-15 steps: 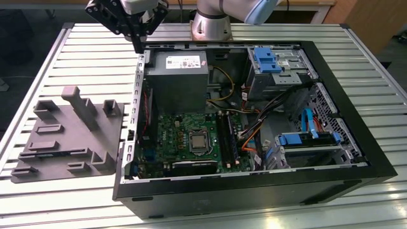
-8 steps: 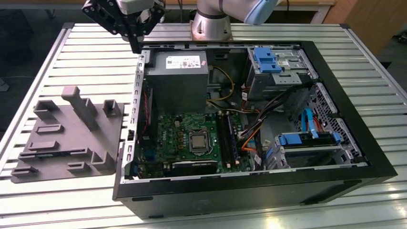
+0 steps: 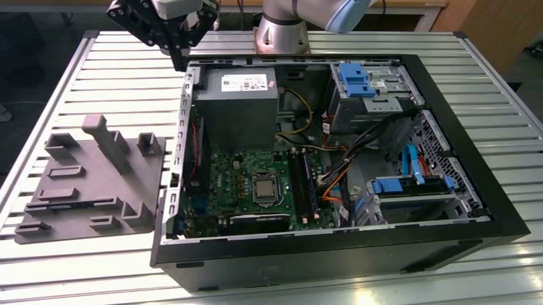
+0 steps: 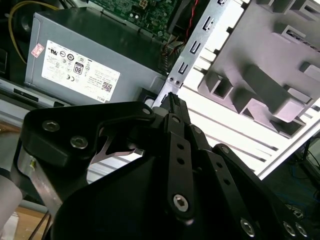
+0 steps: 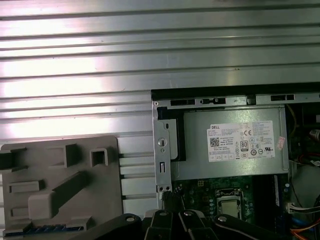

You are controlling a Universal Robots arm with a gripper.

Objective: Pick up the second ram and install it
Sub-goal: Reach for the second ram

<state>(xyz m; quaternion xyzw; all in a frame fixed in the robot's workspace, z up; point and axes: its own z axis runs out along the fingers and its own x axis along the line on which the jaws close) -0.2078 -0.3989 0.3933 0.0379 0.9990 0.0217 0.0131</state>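
The tray (image 3: 85, 190) lies on the table (image 3: 51, 82), to the exterior view's left of the case (image 3: 339, 254).

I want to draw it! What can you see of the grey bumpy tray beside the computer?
The grey tray looks like one moulded plastic piece, lying flat on the slatted metal table, at the exterior view's left of the computer case. Raised blocks, upright posts, a sloping bar and sunken slots cover its top. Whether its edge touches the case cannot be told.

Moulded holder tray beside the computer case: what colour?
Plain grey moulded tray, best in the exterior view.
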